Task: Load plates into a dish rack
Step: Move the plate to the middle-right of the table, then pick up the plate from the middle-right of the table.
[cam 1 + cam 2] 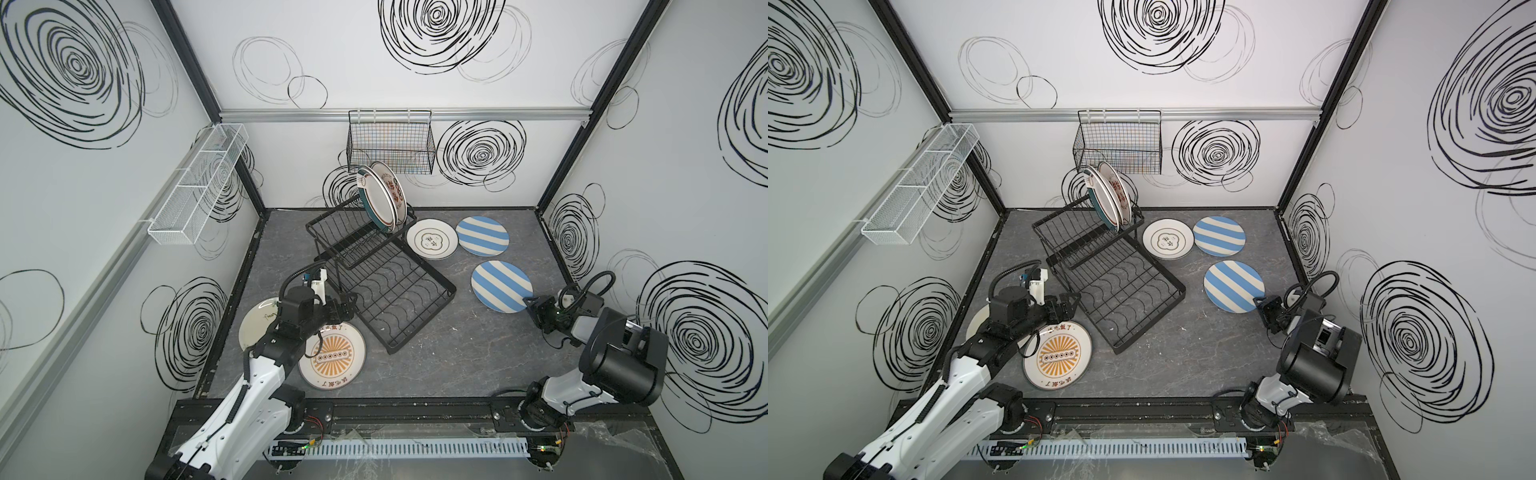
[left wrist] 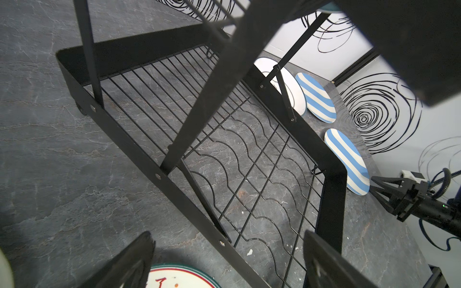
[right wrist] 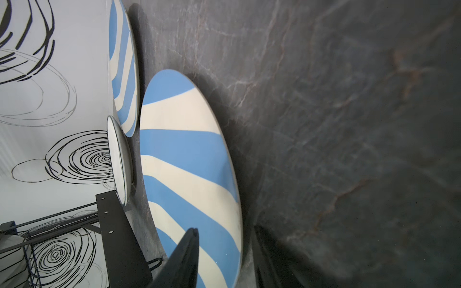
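High in the dish rack (image 1: 436, 273), two plates (image 1: 380, 197) stand on edge. Right of the rack, the right gripper (image 1: 530, 300) straddles the rim of a striped plate (image 1: 500, 284) lying flat, its jaws parted and perhaps not touching. At the rack's left, the left gripper (image 1: 352, 301) gapes empty.

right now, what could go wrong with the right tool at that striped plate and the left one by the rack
1. The right tool straddles only the rim of the near striped plate, which lies flat on the table; closing there may give a thin grip that slips or skids the plate.
2. The left tool, open and empty, hangs close beside the dish rack; a bump could jolt the two plates standing in its upper basket.
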Robot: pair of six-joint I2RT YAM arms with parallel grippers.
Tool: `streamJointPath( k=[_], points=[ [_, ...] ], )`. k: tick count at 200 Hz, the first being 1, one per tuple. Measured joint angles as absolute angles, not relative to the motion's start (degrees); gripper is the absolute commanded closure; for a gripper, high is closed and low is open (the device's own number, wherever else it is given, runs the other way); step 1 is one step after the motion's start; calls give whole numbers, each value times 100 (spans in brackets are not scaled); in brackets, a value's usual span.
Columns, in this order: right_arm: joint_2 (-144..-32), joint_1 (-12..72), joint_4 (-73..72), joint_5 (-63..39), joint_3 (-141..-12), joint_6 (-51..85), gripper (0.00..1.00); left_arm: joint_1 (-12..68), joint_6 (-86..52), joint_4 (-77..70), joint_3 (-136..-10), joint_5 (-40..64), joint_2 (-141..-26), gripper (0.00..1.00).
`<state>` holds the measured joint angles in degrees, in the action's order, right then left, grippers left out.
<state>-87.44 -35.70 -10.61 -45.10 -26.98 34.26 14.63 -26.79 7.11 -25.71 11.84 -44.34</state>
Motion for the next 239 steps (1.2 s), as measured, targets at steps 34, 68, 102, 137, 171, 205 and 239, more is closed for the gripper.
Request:
streamJointPath(
  k=[34, 68, 102, 137, 171, 205, 239],
  points=[
    [-9098, -3592, -1304, -4574, -2897, 3343, 58, 1463, -2679, 711, -2571, 1170, -4436, 4],
    [-9212, -3544, -1264, -4515, -3083, 3216, 59, 1463, -2676, 714, -2571, 1162, -4458, 4],
    [-9435, -3457, -1009, -4456, -3426, 3006, 57, 1463, -2676, 716, -2571, 1142, -4458, 4],
    [-9609, -3334, -714, -4394, -3763, 2799, 53, 1463, -2676, 720, -2571, 1114, -4458, 4],
    [-9841, -3159, -362, -4215, -4180, 2580, 60, 1463, -2676, 735, -2571, 1096, -4458, 4],
    [-10001, -3068, -99, -4014, -4425, 2432, 76, 1463, -2674, 766, -2571, 1085, -4464, 4],
    [-10095, -2961, 84, -3894, -4550, 2311, 99, 1461, -2674, 768, -2571, 1066, -4466, 4]
  ],
)
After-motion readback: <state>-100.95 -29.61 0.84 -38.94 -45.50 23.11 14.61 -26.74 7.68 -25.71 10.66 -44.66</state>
